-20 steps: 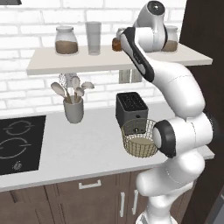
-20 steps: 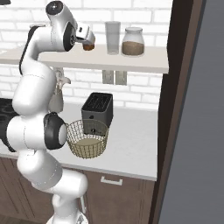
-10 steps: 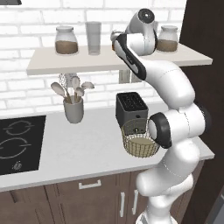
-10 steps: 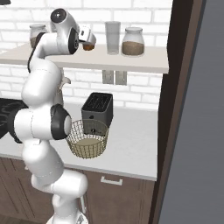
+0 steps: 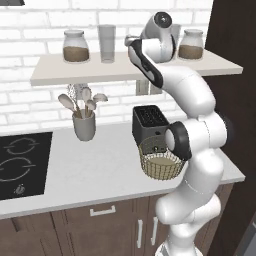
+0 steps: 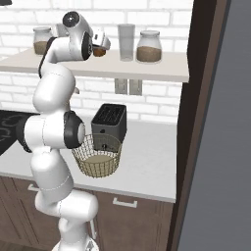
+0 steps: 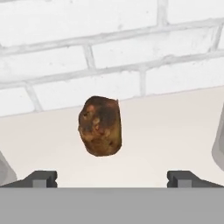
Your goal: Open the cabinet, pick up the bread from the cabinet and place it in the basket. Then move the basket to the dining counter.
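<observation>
The bread (image 7: 99, 127), a dark-brown crusty lump, lies on the pale wall shelf (image 7: 166, 131) in front of the white brick wall. My gripper (image 7: 112, 177) is open; its two dark fingertips (image 7: 43, 177) stand wide apart just short of the bread, not touching it. From the right base view the gripper (image 6: 101, 44) is up at the shelf with the bread (image 6: 100, 51) at its tips. The tan wire basket (image 5: 160, 165) (image 6: 98, 162) sits on the worktop in front of the toaster, holding nothing I can see. The dining counter is out of view.
A black toaster (image 5: 150, 120) stands behind the basket. Brown-filled jars (image 5: 76, 46) (image 5: 191, 45) and a glass (image 5: 106, 36) share the shelf. A grey utensil cup (image 5: 84, 125) and black hob (image 5: 20, 160) lie left. A tall dark panel (image 6: 206, 122) rises at the right.
The arm's upper links have swung left and higher while the hand stayed at the shelf, edging closer to the bread. The jaws stay open. Basket and bread have not moved.
</observation>
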